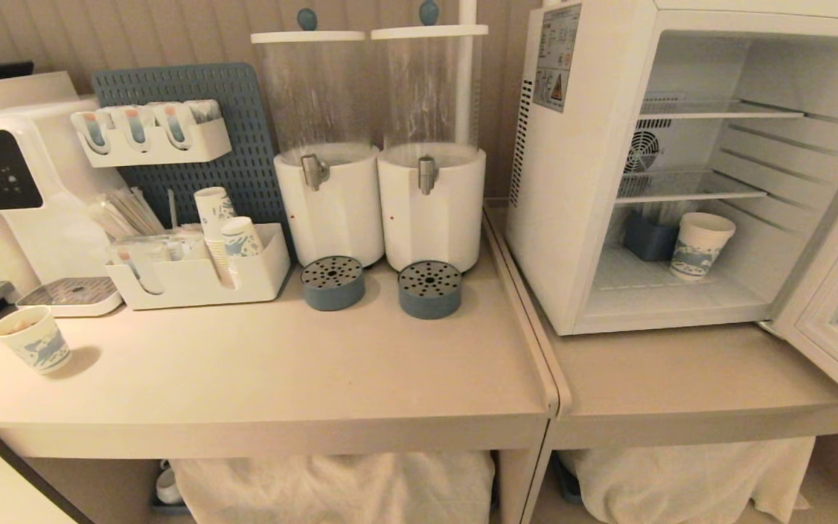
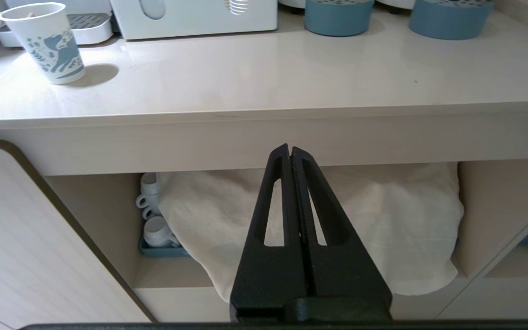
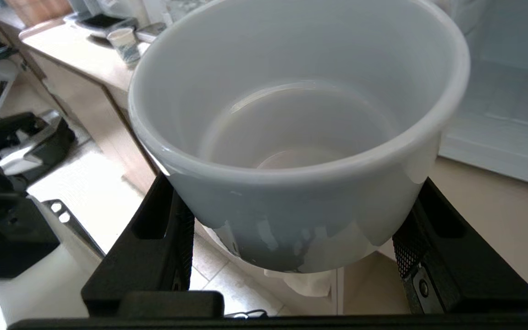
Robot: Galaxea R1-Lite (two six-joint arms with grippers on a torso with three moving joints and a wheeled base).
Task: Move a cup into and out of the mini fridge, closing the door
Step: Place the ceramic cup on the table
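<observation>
Cup (image 3: 298, 137), mouth tilted toward the wrist, clamped in the right claw (image 3: 298, 256).

mini fridge (image 1: 579, 218) stands open, door (image 1: 837, 306) swung right; a paper cup (image 1: 701, 245) inside.

The door (image 1: 837, 291) is cut off at the head view's right edge. The sticker's (image 1: 556, 57) print cannot be read. Stacked cups (image 2: 154, 215) are half hidden behind a cloth (image 2: 337, 220).
</observation>
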